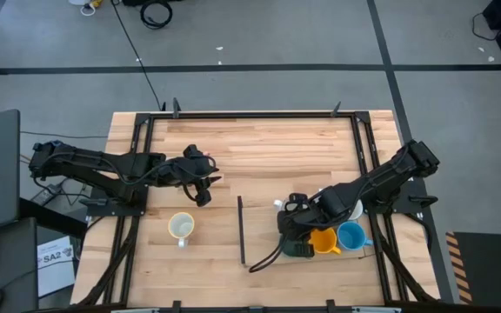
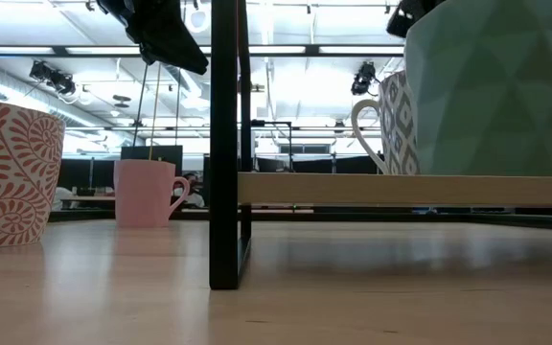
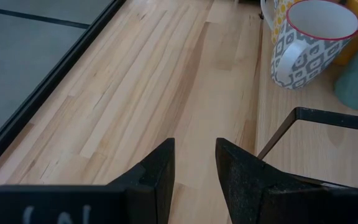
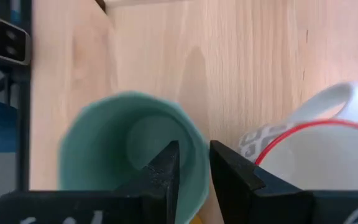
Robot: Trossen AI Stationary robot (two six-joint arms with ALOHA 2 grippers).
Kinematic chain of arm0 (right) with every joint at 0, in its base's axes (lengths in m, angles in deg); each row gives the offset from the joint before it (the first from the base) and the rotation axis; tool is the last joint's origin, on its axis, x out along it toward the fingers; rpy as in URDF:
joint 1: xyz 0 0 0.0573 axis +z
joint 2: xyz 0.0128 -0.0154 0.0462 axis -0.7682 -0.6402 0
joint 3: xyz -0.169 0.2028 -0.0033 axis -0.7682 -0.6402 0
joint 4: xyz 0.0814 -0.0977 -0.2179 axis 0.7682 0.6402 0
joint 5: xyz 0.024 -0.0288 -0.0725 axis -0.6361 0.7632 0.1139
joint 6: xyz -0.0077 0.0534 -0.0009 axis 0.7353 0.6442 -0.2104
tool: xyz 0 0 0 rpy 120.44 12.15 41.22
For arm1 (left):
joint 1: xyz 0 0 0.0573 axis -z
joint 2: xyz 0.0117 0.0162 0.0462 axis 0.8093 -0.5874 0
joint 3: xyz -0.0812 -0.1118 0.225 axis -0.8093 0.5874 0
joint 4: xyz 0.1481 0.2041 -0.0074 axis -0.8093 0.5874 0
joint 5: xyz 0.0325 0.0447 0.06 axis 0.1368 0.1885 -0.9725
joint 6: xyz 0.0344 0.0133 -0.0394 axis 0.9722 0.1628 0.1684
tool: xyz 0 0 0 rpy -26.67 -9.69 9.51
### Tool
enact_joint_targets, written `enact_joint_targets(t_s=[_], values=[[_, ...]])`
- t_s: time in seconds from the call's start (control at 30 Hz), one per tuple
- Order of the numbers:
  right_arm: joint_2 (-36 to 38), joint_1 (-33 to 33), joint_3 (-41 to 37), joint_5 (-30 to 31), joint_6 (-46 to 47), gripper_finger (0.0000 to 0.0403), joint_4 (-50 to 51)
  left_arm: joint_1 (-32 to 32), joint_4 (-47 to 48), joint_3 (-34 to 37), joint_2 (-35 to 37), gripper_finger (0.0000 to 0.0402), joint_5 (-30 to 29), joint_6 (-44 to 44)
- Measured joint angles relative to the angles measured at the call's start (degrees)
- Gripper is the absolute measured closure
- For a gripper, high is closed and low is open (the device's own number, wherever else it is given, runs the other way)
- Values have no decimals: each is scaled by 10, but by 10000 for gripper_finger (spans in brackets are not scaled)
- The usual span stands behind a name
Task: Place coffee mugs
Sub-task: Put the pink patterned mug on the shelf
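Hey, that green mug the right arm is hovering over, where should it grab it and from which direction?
Take the green mug by its rim wall, coming straight down from above. It stands upright with its mouth open, and the right hand is already lined up above that wall, one finger to go inside and one outside. A red-rimmed patterned mug stands close beside it, so a side approach looks cramped. Its handle does not show.

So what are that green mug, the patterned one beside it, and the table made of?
The green mug looks like glazed ceramic: a thick rim with a smooth, matte-looking inside. The patterned mug also seems ceramic, glossy white with a printed grey pattern and a red rim. The table looks like light wood: joined strips with visible grain, probably sealed, since it shows a soft sheen.
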Motion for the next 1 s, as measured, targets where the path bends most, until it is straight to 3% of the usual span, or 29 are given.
enact_joint_targets(t_s=[0.33, 0.43, 0.57, 0.73, 1.0], values=[[52, 0, 23, -2, -23, 309, -2, 0, 0, 0, 0, 278, 20, -10], [68, -4, 23, 3, -28, 309, -5, 0, 1, 0, 3, 278, 63, -53], [83, -13, 23, 23, -46, 309, -7, 6, 6, 0, 4, 278, 176, -106], [85, -25, 23, 32, -82, 309, -9, 54, 54, 0, 4, 278, 269, -159], [84, -35, 23, 32, -117, 309, -15, 151, 209, 0, 4, 278, 275, -248]])
